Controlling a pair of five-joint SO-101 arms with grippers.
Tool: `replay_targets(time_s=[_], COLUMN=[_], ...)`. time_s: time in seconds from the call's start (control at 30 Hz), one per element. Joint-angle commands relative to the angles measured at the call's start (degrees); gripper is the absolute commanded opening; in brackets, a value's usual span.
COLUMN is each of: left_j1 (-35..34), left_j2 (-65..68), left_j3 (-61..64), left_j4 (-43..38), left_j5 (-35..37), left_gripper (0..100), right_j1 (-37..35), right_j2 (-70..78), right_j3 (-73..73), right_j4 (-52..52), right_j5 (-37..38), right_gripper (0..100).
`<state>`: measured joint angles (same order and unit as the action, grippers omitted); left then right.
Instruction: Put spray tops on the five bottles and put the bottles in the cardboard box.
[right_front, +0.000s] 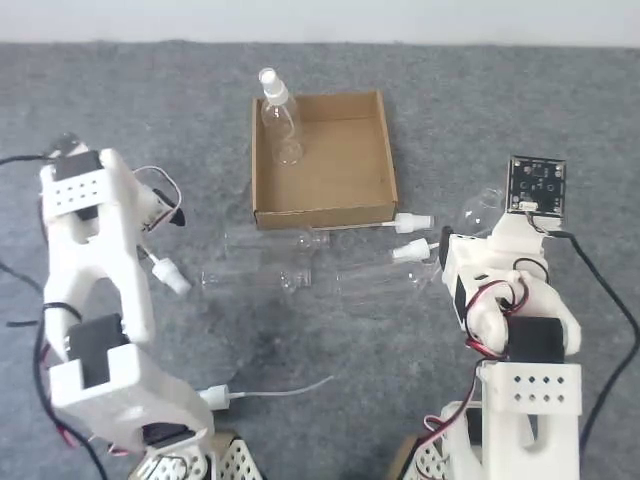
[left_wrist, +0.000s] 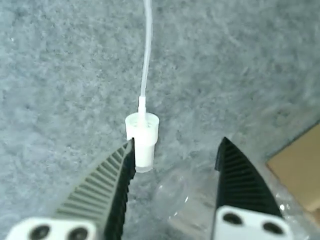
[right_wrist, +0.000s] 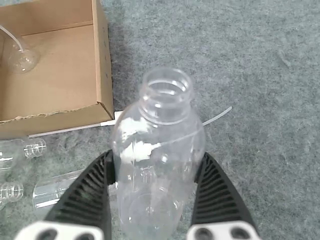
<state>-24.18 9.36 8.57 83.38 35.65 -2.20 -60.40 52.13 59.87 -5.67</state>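
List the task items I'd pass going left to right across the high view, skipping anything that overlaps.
loose spray top → capped bottle inside the cardboard box → two spray tops off the box's front right corner → uncapped bottle in the right gripper

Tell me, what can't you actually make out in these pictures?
- High view: how many clear bottles lie before the cardboard box; see-through, they blend into the carpet.
- Left wrist view: the tube of the spray top runs off the picture's edge; whether a finger of the left gripper touches the top is unclear.
- Right wrist view: the base of the bottle in the right gripper is cut off by the edge.
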Motion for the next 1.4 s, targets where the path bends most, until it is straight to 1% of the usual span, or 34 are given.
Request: replay_targets(time_s=[0.0,0.07,0.23,0.37,0.7,0.83,1.0,1.13,1.37], left_j1=[-0.3,-0.3,-0.4,-0.4,-0.3,0.0,-0.4,-0.4,-0.5], left_j2=[-0.7,-0.6,-0.4,-0.7,-0.8,-0.8,-0.8,-0.8,-0.3], left_j3=[-5.0,-5.0,-5.0,-5.0,-5.0,-5.1,-8.1,-8.7,-8.7], left_j4=[2.3,2.3,2.4,2.3,2.4,2.0,2.3,2.1,2.2], left_j5=[-4.3,-7.8,-20.8,-25.9,-43.8,-54.8,-70.0,-80.7,-94.1], left_gripper=[21,19,18,18,18,18,18,18,18], right_j1=[0.4,0.4,0.4,0.4,0.4,0.4,0.4,0.4,0.4], right_j2=[-1.5,-1.5,-1.5,-1.5,-1.6,-1.6,-1.6,-1.5,-1.5], right_j3=[-0.6,-0.6,-0.6,-0.6,0.3,1.8,1.8,1.8,1.8], right_j4=[-1.1,-1.1,-1.2,-1.2,-2.1,-4.3,-4.3,-4.3,-4.4], right_j5=[-0.4,-0.4,-0.4,-0.3,-0.2,-0.2,-0.2,-0.2,-0.2], right_gripper=[0.7,0.7,0.7,0.7,0.7,0.7,0.7,0.7,0.7])
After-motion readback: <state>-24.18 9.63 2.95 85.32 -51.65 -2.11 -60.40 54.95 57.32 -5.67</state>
